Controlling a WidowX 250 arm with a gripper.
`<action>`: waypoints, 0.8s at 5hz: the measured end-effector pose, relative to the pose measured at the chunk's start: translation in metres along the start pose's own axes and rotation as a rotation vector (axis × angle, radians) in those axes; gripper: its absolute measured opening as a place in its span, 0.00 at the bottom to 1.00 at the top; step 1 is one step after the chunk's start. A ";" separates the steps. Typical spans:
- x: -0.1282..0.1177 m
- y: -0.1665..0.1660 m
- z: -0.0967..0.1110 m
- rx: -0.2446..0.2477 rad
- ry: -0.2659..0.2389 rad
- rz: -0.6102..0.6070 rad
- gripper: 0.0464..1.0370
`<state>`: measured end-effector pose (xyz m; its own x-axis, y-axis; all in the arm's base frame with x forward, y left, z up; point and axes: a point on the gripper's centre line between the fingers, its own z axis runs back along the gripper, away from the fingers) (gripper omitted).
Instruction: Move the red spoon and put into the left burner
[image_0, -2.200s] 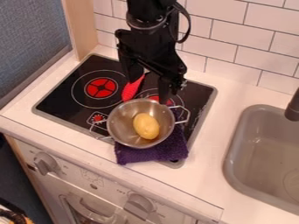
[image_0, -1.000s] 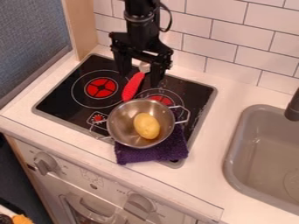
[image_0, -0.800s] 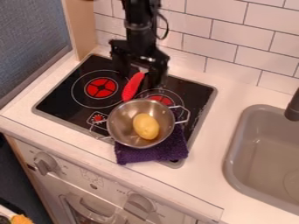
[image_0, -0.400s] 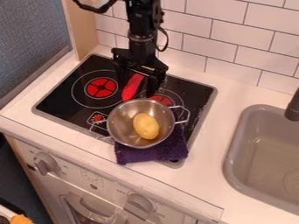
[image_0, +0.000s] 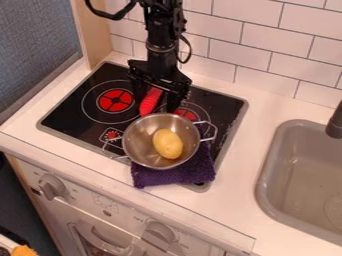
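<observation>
A: Where do we have the spoon (image_0: 148, 104)?

B: Just behind the pot (image_0: 157, 162), on the wall side, lying on the stove (image_0: 73, 115). Its near end comes up to the pot's rim; we can't tell whether they touch. Its long axis runs from there back towards the wall, leaning slightly right.

A: And our end effector (image_0: 155, 104)?

B: Behind the pot too, right over the spoon's far part, with its fingers well spread, one on either side. We see nothing held. It's the only arm we've got, so there's no choosing a nearer one.

A: So the spoon lies below and between the fingers, and they'd close across its length?

B: That's how we read it. We'd judge the grasp is the step in hand: go down if there's height left, then close. We can't tell how much height that is.

A: Then the burner (image_0: 115, 100)?

B: Behind the pot and to its left. We should lift before going sideways, or we might knock the pot, with the potato (image_0: 167, 144) in it and the cloth (image_0: 175, 175) partly under it.
</observation>
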<state>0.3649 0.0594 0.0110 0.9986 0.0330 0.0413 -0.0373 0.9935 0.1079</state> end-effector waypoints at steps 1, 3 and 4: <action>-0.002 0.003 -0.003 0.021 -0.006 0.000 0.61; -0.003 0.003 -0.004 0.024 -0.010 0.007 0.38; -0.004 0.002 -0.003 0.017 -0.016 0.005 0.38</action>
<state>0.3607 0.0613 0.0083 0.9977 0.0359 0.0575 -0.0428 0.9913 0.1242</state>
